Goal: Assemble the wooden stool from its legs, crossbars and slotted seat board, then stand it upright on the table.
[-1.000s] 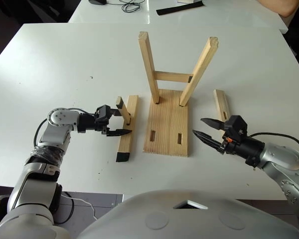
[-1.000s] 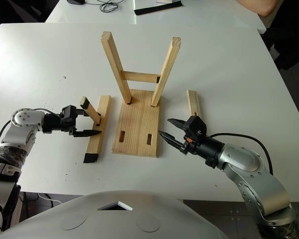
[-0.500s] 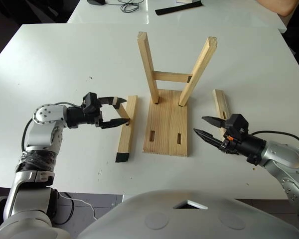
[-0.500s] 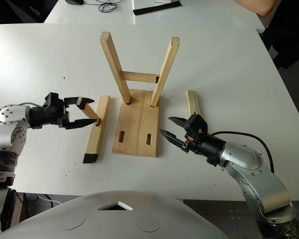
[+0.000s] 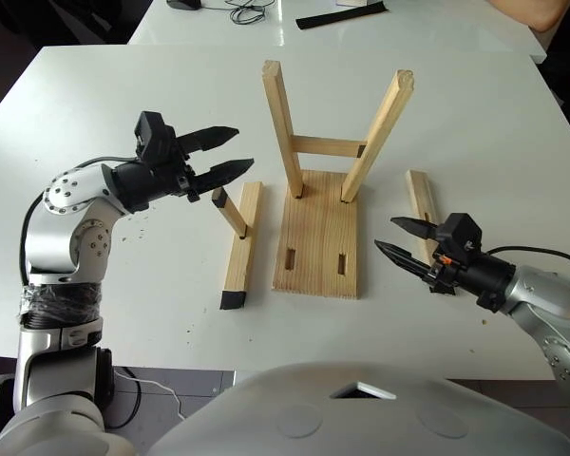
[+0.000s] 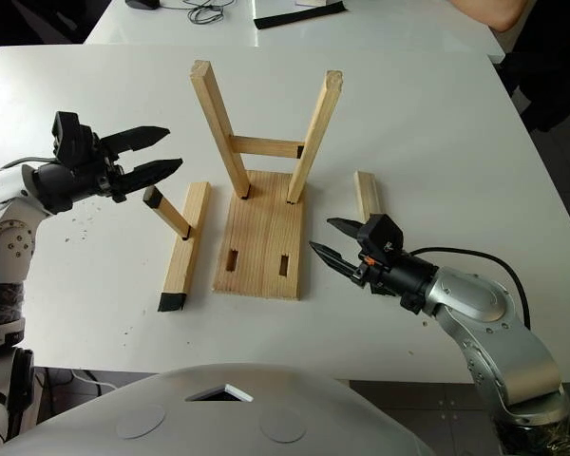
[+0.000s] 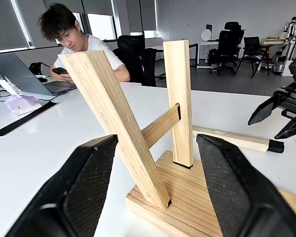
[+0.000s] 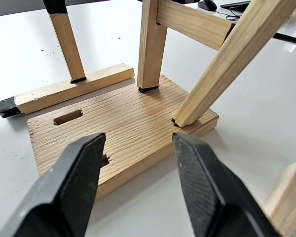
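Note:
The slotted seat board (image 5: 315, 237) lies flat mid-table, with two legs (image 5: 283, 128) standing in its far slots, joined by a crossbar (image 5: 328, 146). Two near slots (image 5: 291, 257) are vacant. A loose leg (image 5: 241, 245) with a crossbar stub (image 5: 229, 211) sticking up lies left of the board. Another loose leg (image 5: 421, 201) lies to the right. My left gripper (image 5: 223, 154) hovers open above and left of the stub, holding nothing. My right gripper (image 5: 396, 239) is open, low by the board's near right corner. In the left wrist view its own fingers (image 7: 84, 192) frame the upright legs.
The white table (image 5: 95, 114) has free room at the left and far right. A second table behind carries cables and a black strip (image 5: 342, 16). The right gripper (image 7: 286, 111) and the loose leg (image 7: 237, 139) appear in the left wrist view.
My left gripper has drawn back from the crossbar stub, then risen and swung toward the far left, open. The stubbed leg stays put. The right gripper has barely shifted.

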